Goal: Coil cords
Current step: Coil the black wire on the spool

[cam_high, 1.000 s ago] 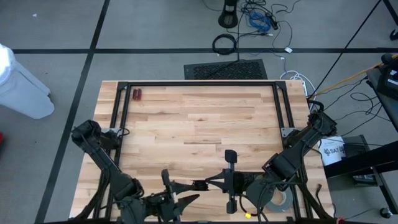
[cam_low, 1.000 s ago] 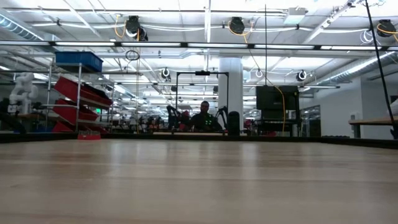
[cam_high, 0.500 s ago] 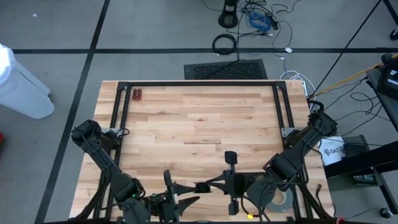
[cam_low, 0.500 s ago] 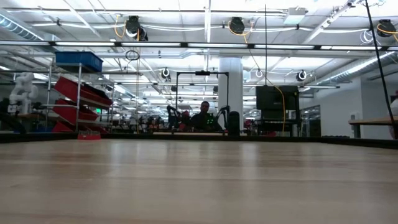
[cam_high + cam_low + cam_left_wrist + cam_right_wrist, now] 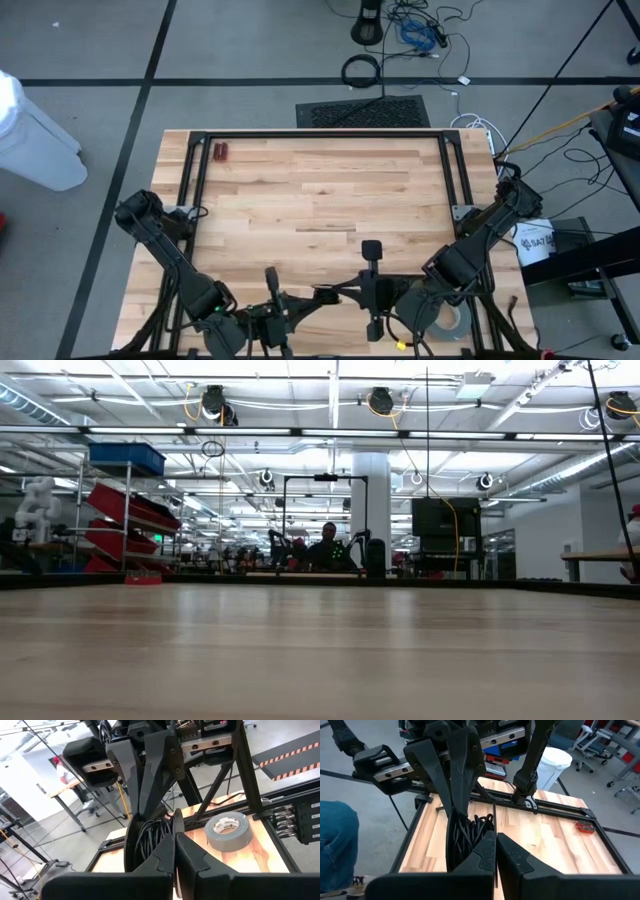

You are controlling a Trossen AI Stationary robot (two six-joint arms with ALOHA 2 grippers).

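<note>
Both grippers meet nose to nose over the near edge of the surface [image 5: 320, 200], about the middle of that edge. Left gripper [image 5: 312, 297] comes in from the left side and right gripper [image 5: 325, 295] from the right side. Between them is the thin black cord [image 5: 150, 837], bunched up in a small wiry bundle of loops.

In both wrist views each gripper's own fingers look pressed together, and the cord bundle sits right at the tips. It looks like both are pinching the cord, one on each side of the bundle, though the exact pinch is partly hidden.

So the step in hand seems to be holding the bundle in two places, to wind it or keep it tidy. The coil does not look neat yet; some strands stick out.

Next, one gripper should hold firm while the other lets go or turns, so the loops stay together. Pulling apart too hard could undo the loops.

A grey tape roll [image 5: 227, 831] lies on the surface near the right near corner, beside the right arm. It is not being touched.
</note>
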